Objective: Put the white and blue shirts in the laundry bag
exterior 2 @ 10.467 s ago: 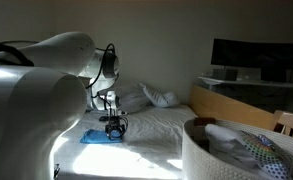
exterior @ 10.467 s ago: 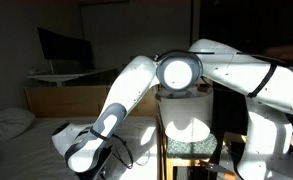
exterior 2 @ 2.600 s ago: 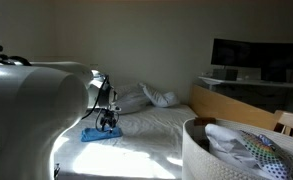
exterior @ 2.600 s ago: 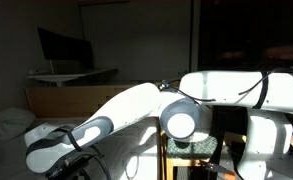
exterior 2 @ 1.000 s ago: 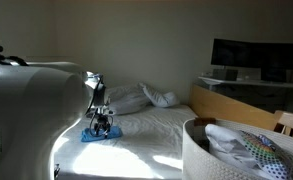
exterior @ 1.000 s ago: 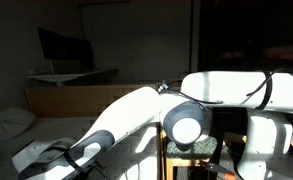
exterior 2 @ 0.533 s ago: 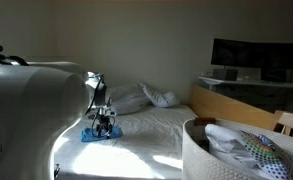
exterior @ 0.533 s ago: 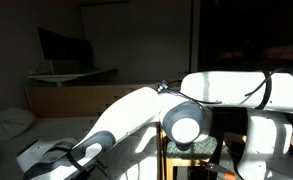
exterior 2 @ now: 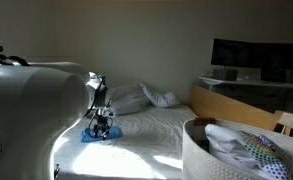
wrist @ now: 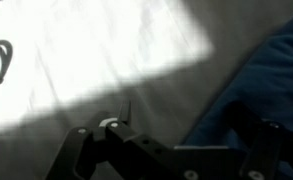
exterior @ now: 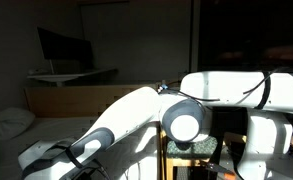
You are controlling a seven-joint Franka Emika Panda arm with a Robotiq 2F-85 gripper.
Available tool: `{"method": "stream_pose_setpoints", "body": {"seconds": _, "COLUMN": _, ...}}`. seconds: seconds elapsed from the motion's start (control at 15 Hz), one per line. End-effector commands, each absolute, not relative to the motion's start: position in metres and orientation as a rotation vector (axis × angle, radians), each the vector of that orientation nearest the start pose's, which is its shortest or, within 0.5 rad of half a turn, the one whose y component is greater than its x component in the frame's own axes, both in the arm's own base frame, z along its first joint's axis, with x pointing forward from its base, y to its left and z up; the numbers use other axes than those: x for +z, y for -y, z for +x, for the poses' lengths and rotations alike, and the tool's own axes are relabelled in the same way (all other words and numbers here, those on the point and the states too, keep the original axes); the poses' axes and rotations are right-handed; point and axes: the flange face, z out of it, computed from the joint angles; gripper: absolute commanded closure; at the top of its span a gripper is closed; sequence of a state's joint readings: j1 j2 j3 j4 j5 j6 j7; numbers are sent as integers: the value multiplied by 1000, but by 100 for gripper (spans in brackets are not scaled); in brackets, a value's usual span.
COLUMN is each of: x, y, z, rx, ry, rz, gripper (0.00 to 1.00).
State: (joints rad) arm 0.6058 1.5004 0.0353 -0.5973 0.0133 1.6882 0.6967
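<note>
Pincer [exterior 2: 104,125] state: jaws spread wide, pointing down at the bed [exterior 2: 176,125], gripping no item. In the wrist view the two fingers [wrist: 256,125] stand well apart, one over the shaded sheet, and the other lies at the edge of the blue cloth. One blue shirt [exterior 2: 100,135] lies flat on the bed directly beneath the pincer; in the wrist view this shirt [wrist: 271,70] fills the right side. One laundry bag [exterior 2: 201,160] stands in the lower right corner of an exterior view, well apart from the pincer and the shirt, upright, with its rolled rim open. Its mouth holds one white cloth [exterior 2: 226,135] and one patterned cloth [exterior 2: 261,152]. One robot arm [exterior: 211,95] reaches from its white body down to the bed, with one round elbow joint [exterior: 184,126] nearest the camera. White pillows [exterior 2: 146,97] lie at the head of the bed; their exact count cannot be told. One dark monitor [exterior 2: 254,55] stands on the worktop [exterior 2: 241,92] beside the bed.
</note>
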Motion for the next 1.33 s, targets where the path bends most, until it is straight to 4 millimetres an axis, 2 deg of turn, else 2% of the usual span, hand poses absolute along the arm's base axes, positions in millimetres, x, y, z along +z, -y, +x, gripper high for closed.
{"method": "stream_pose_setpoints", "body": {"seconds": 0.0, "x": 20, "y": -428, "z": 595, "rx": 596, "ry": -143, "rz": -3293, "gripper": 0}}
{"method": "stream_pose_setpoints", "body": {"seconds": 0.67, "x": 20, "y": -429, "z": 595, "rx": 600, "ry": -143, "rz": -3291, "gripper": 0}}
{"method": "stream_pose_setpoints", "body": {"seconds": 0.73, "x": 16, "y": -439, "z": 602, "rx": 493, "ry": -160, "rz": -3184, "gripper": 0}}
{"method": "stream_pose_setpoints", "body": {"seconds": 1.0, "x": -6, "y": -467, "z": 595, "rx": 261, "ry": -217, "rz": -3042, "gripper": 0}}
{"method": "stream_pose_setpoints", "body": {"seconds": 1.13, "x": -21, "y": -472, "z": 588, "rx": 198, "ry": -251, "rz": -2962, "gripper": 0}}
{"method": "stream_pose_setpoints", "body": {"seconds": 1.27, "x": -36, "y": -468, "z": 584, "rx": 129, "ry": -302, "rz": -2908, "gripper": 0}}
